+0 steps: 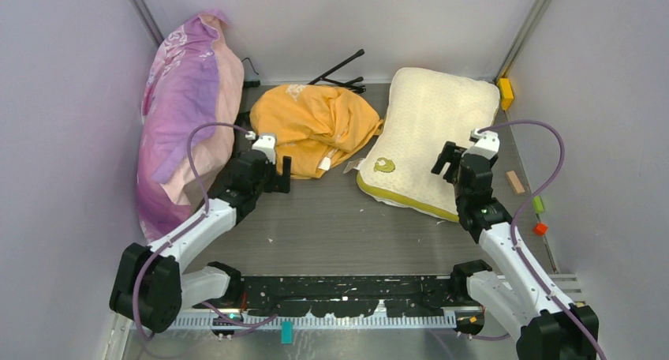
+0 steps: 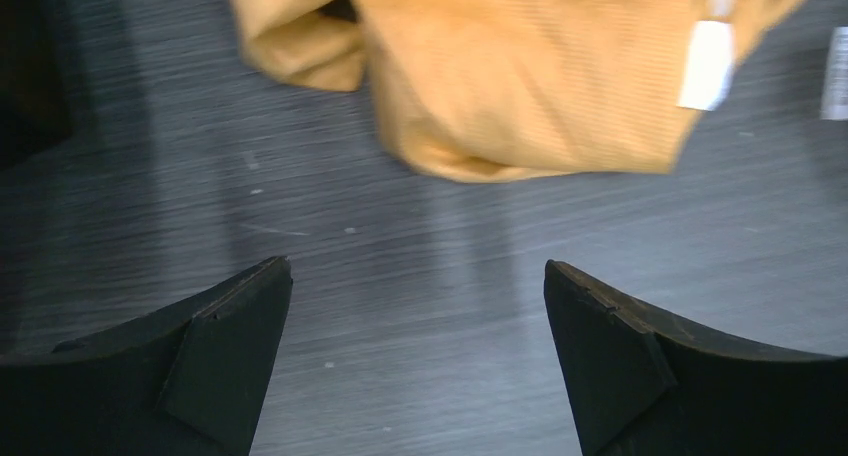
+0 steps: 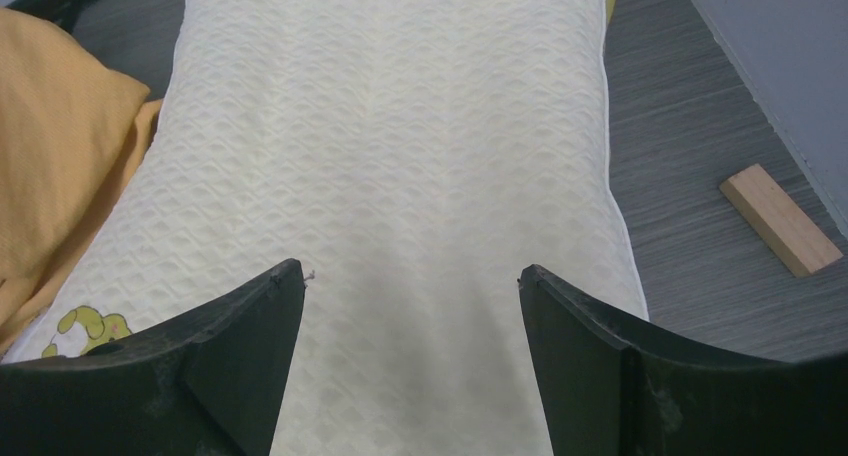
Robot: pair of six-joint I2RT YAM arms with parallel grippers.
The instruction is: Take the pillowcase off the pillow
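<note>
The orange pillowcase (image 1: pixel 319 125) lies crumpled at the back middle of the table, off the pillow; its near edge with a white tag shows in the left wrist view (image 2: pixel 520 86). The cream quilted pillow (image 1: pixel 430 131) with olive side band and logo lies bare to its right, and fills the right wrist view (image 3: pixel 400 136). My left gripper (image 1: pixel 278 173) is open and empty over bare table just in front of the pillowcase (image 2: pixel 418 276). My right gripper (image 1: pixel 446 159) is open and empty above the pillow's near part (image 3: pixel 410 276).
A pink-purple floral pillow (image 1: pixel 185 115) leans along the left wall. A black folded stand (image 1: pixel 343 72) lies behind the pillowcase. A wooden block (image 1: pixel 515 181), a yellow block (image 1: pixel 506 93) and small green and orange blocks (image 1: pixel 539 216) lie along the right wall.
</note>
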